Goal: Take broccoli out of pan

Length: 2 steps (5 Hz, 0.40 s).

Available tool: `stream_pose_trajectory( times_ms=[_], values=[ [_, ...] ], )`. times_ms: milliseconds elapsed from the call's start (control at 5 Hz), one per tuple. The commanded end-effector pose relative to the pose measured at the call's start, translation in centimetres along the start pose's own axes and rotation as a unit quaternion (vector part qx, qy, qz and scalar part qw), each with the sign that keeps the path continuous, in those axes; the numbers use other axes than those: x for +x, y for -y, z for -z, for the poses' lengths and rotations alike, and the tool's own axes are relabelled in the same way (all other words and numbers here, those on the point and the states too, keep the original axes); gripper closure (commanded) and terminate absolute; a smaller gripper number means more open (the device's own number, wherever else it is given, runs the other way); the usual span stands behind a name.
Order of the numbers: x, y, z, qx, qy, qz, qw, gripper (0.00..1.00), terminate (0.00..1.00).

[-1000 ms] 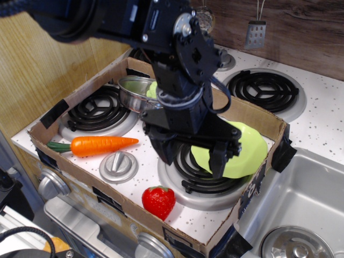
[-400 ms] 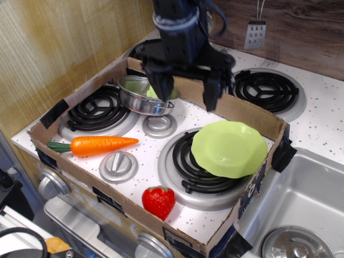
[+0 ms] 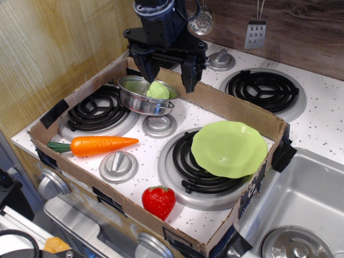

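Since a moment ago, our claw (image 3: 167, 75) is rising and shifting back-left above the pan (image 3: 145, 98). We are holding it wide, gripping nothing. Broccoli (image 3: 158, 90) is sitting inside.

A white speckled stovetop (image 3: 317, 121) sits between a light wood wall panel (image 3: 48, 54) and a steel sink (image 3: 301, 209); dark wood backsplash (image 3: 306, 27) behind.

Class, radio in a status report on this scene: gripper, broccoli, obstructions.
Gripper open, above the pan. Broccoli in pan, not gripped. Nothing between fingers and broccoli; cardboard wall close behind.
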<state>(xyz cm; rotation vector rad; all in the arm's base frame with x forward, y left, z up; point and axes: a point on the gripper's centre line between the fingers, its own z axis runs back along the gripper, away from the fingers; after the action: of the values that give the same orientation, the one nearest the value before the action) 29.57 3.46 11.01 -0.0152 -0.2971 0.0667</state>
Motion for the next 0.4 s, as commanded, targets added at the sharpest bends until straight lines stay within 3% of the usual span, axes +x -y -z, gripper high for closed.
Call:
stream_pose_trajectory(
  times_ms=[0, 200],
  values=[
    [3.3, -2.7, 0.9, 0.001, 0.058, 0.057, 0.9967, 0.0, 0.0],
    [3.5, -3.9, 1.9, 0.011, 0.063, 0.054, 0.9965, 0.0, 0.0]
  ],
)
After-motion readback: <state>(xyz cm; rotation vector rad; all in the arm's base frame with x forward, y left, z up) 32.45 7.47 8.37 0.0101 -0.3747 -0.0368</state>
